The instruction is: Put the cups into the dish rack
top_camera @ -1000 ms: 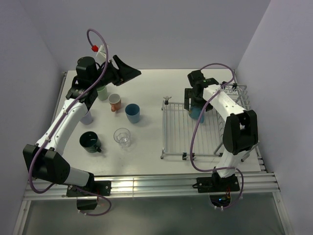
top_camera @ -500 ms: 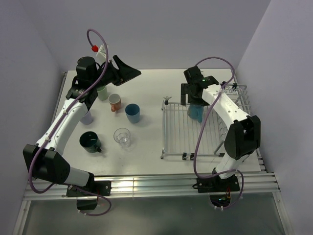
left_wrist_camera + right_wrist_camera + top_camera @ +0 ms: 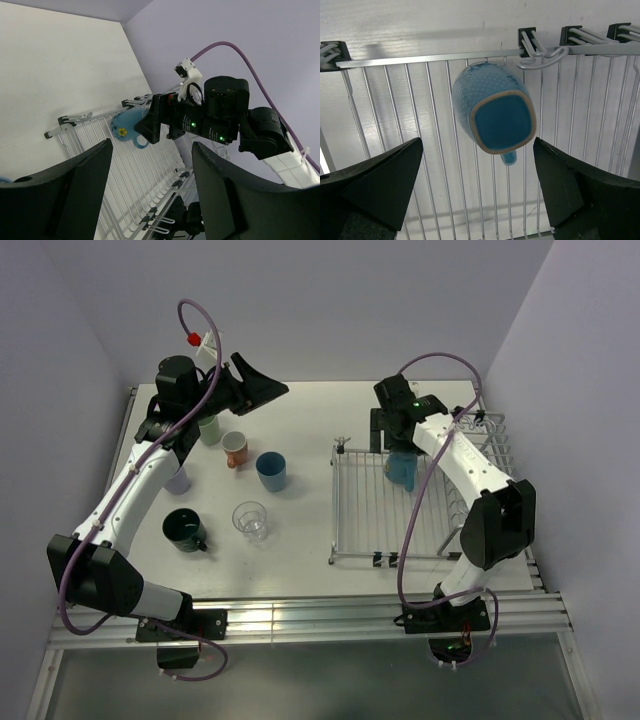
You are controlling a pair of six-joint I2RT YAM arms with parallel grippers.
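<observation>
The silver wire dish rack (image 3: 360, 515) sits on the right of the table. A light blue mug (image 3: 403, 470) stands upside down at its far end; the right wrist view (image 3: 495, 112) shows its base up. My right gripper (image 3: 390, 440) hangs open just above and behind the mug, jaws wide and empty (image 3: 477, 145). On the left stand a pale green mug (image 3: 209, 430), an orange mug (image 3: 235, 448), a blue mug (image 3: 271, 471), a lavender mug (image 3: 178, 480), a dark green mug (image 3: 185, 529) and a clear glass tumbler (image 3: 250, 521). My left gripper (image 3: 258, 388) is open and empty, raised above them.
The rack has a raised wire side section (image 3: 490, 435) at the far right. The left wrist view looks across at the rack (image 3: 140, 185), the mug (image 3: 122, 131) and the right arm's wrist (image 3: 220, 115). Walls close in on three sides.
My right gripper has drawn back and up from the light blue mug, which stays in the rack. The left arm has not moved.
</observation>
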